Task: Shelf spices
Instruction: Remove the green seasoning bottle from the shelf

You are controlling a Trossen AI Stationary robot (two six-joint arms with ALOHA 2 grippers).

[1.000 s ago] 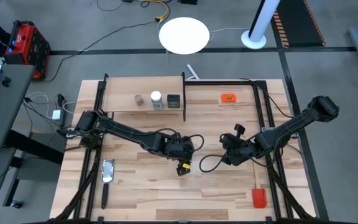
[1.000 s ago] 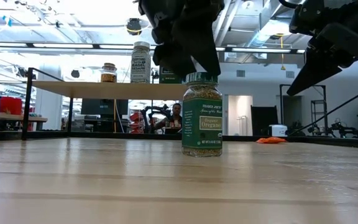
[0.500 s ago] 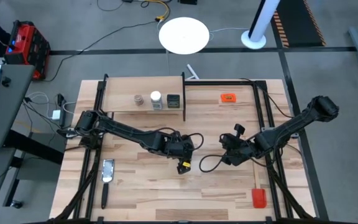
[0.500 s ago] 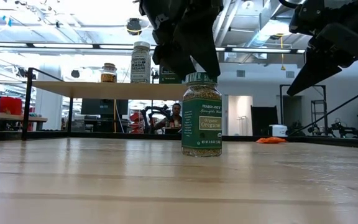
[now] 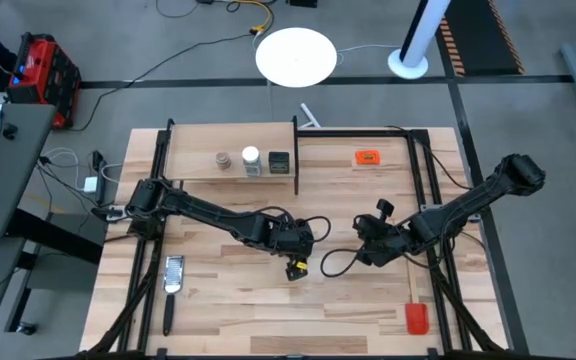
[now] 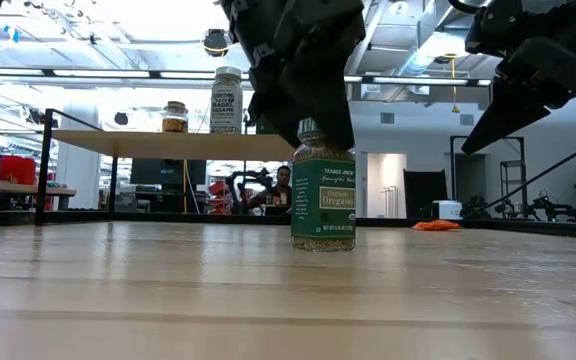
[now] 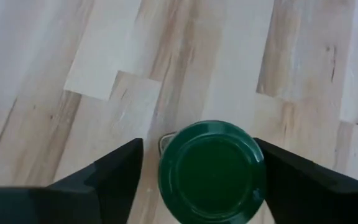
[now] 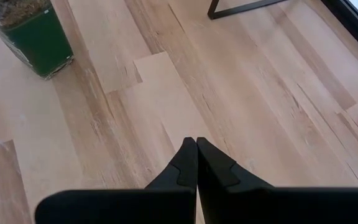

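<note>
A: What has changed at the green-lidded jar?

B: The left end effector has been lowered: a second ago it was seen just above the lid, and now the lid is covered by it in the low view. The fingers are spread wide on either side of the lid, and nothing is gripped yet. The jar is stood upright on the counter, near its middle.

A: What is meant for the task?

B: A grasp is judged to be about to be made; this jar is the last one off the shelf.

A: And around it?

B: The shelf is found at about eleven o'clock from the jar, with the brownish jar, the white-lidded jar and the black tin already stood on it. The right end effector is held shut and empty at three o'clock. A spatula lies at four o'clock, an orange tag at one o'clock. Nothing is seen in the path except the three containers, beside which room must be found.
</note>
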